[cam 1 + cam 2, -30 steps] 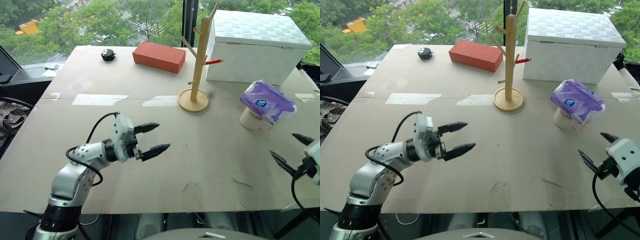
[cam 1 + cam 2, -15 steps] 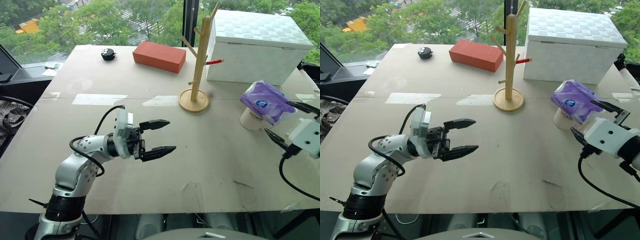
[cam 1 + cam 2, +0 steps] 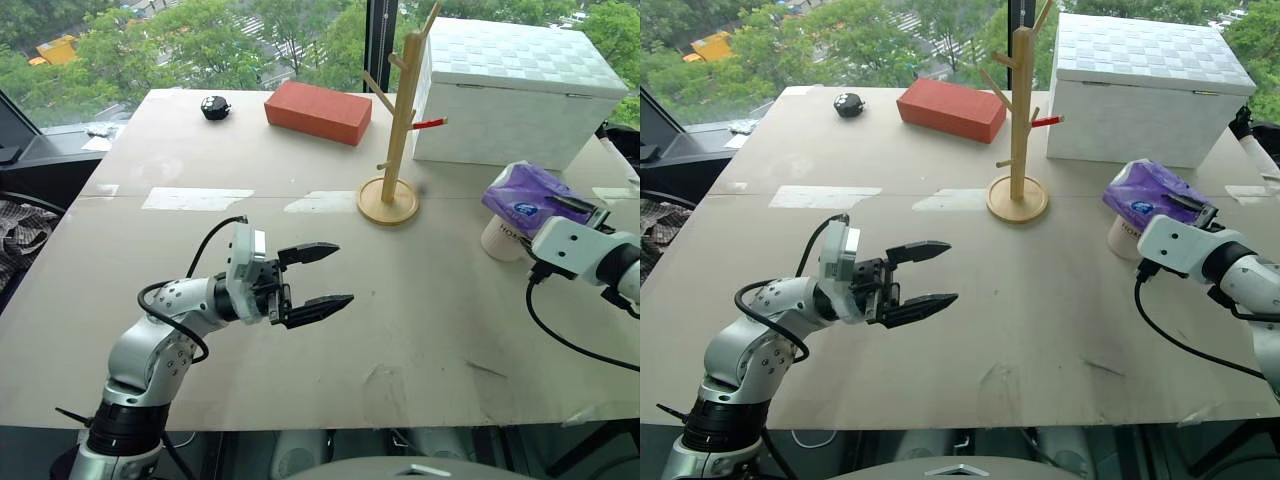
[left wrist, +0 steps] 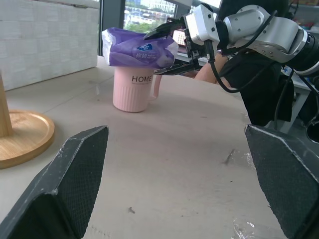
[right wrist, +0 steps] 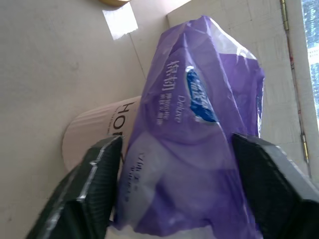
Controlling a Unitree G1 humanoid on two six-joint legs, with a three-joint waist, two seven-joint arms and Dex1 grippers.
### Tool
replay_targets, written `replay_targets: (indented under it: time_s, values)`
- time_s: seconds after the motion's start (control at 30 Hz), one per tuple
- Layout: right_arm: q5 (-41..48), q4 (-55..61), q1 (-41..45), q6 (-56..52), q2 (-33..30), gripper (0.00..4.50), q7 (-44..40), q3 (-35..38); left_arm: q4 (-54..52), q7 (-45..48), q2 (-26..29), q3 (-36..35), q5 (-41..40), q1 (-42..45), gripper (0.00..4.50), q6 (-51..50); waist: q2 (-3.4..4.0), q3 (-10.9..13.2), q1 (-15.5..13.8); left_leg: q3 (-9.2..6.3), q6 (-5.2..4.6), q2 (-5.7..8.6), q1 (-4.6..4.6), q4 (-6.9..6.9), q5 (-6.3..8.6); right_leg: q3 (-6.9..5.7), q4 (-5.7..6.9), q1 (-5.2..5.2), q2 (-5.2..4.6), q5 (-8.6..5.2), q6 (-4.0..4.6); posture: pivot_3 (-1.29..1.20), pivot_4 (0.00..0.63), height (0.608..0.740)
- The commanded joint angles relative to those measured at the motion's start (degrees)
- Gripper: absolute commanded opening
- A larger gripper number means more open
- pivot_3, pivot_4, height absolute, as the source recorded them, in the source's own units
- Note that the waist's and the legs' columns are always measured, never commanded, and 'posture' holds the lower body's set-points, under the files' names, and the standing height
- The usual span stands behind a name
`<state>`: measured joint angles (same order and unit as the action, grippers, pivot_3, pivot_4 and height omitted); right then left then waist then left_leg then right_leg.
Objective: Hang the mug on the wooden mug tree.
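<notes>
Left eye view: low in the frame, the left pincer [image 3: 318,275] hovers over the bench [image 3: 420,300], fingers spread, empty. At right, the right pincer [image 4: 167,49] straddles the purple packet [image 3: 530,205] atop the mug [image 3: 500,240]; grip unclear. Beyond, the mug tree [image 3: 395,130] stands centre, bare.

Left arm [image 3: 160,345], lower left of the head views: silver-grey rounded metal segments with dark bands at the joints, a black cable looping over the forearm, a white block at the wrist. Left gripper [image 3: 322,277]: two black, tapered, pointed fingers. Right arm [image 3: 600,262], right edge: white wrist housing, grey-and-black forearm, trailing black cable.
</notes>
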<state>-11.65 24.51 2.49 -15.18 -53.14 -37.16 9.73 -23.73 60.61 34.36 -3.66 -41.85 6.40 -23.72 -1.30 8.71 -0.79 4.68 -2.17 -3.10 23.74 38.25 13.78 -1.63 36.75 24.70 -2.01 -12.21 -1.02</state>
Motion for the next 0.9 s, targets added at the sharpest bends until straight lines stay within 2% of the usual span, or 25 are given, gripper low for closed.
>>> replay_targets:
  time_s: [0.03, 0.13, 0.17, 0.27, 0.43, 0.5, 0.6, 0.73, 0.83, 0.9]
  values:
    - [1.7, 2.1, 1.3, -1.4, -0.1, 1.37, -1.1, 1.9, -2.5, -0.5, 0.3, -1.6, -0.7, -0.4, 4.5, 1.0, 0.0, 0.0, 0.0, 0.0, 0.0, 0.0, 0.0, 0.0, 0.0, 0.0, 0.0, 0.0, 0.0, 0.0, 0.0, 0.0, 0.15, 0.74]
    - [3.6, 4.2, 1.1, -4.1, 0.3, 0.13, -2.1, 3.7, -2.4, -0.5, 0.2, -1.5, -0.6, -0.5, 4.5, 1.4, 0.0, 0.0, 0.0, -0.02, 0.0, -0.02, -0.03, 0.0, 0.0, -0.03, 0.01, -0.01, 0.0, 0.0, -0.01, 0.0, 0.15, 0.74]
    - [4.6, 5.0, 1.1, -5.5, 0.7, 0.05, -2.3, 4.6, -2.3, -0.5, 0.1, -1.3, -0.5, -0.5, 4.5, 1.6, 0.0, 0.0, 0.0, -0.03, 0.0, -0.03, -0.03, 0.0, 0.0, -0.04, 0.02, -0.01, 0.0, 0.0, 0.0, 0.0, 0.15, 0.74]
    - [8.0, 8.1, 2.2, -12.8, 2.4, 0.05, -1.8, 10.0, -1.6, 0.0, -0.2, -0.8, -0.5, 0.3, 4.5, 1.9, 0.0, 0.0, -0.1, -0.06, 0.0, -0.04, -0.01, 0.0, 0.0, -0.06, 0.02, -0.01, 0.0, 0.0, 0.0, 0.0, 0.15, 0.74]
    - [4.4, 4.1, -2.7, -15.3, 2.4, 0.05, 1.9, 20.6, -0.6, 0.6, -0.9, 0.0, -0.7, 2.1, 4.5, 1.8, -0.02, 0.0, -0.3, -0.05, 0.0, 0.0, 0.02, 0.02, 0.0, -0.06, 0.0, -0.03, -0.05, 0.0, 0.0, 0.0, 0.15, 0.74]
    - [4.7, 1.5, -5.0, -17.3, 5.0, 0.05, 3.6, 22.9, -0.2, 1.2, -1.2, 0.7, -0.6, 2.7, 4.5, 1.7, -0.02, 0.0, -0.1, -0.04, -0.01, 0.02, 0.01, 0.01, 0.0, -0.05, -0.01, -0.03, -0.04, 0.0, 0.0, 0.0, 0.15, 0.74]
    - [1.2, -6.2, -10.6, -14.5, 6.4, 0.05, 7.2, 21.7, 0.6, 1.6, -1.7, 1.4, -0.3, 3.7, 4.5, 1.7, -0.13, -0.1, -0.1, -0.06, -0.01, 0.06, -0.02, 0.0, 0.0, -0.05, 0.01, -0.06, 0.01, 0.0, 0.0, 0.0, 0.15, 0.74]
    - [1.4, -16.6, -14.4, -8.3, 6.7, 0.05, 6.9, 17.9, 0.4, 1.4, -2.0, 2.0, -0.2, 4.0, 4.5, 1.6, 0.04, -0.1, 0.3, 0.0, -0.01, 0.07, -0.04, 0.0, 0.0, 0.01, 0.02, -0.05, 0.01, 0.0, 0.0, 0.0, 0.15, 0.74]
    - [2.0, -21.9, -14.6, -4.2, 6.5, 1.08, 7.3, 16.4, 0.2, 1.6, -1.7, 2.1, -0.2, 3.8, 4.5, 1.4, 0.06, -0.1, 1.1, 0.1, -0.02, 0.06, -0.15, 0.0, 0.0, 0.15, 0.06, -0.05, 0.04, 0.01, -0.01, 0.0, 0.15, 0.74]
    - [1.9, -21.6, -14.9, -2.9, 5.6, 1.88, 7.3, 16.9, 0.4, 1.9, -1.3, 1.7, -0.4, 3.9, 4.5, 1.3, 0.08, -0.1, 1.4, 0.1, -0.02, 0.06, -0.15, 0.0, 0.0, 0.16, 0.08, -0.05, 0.04, 0.01, -0.02, 0.0, 0.15, 0.74]
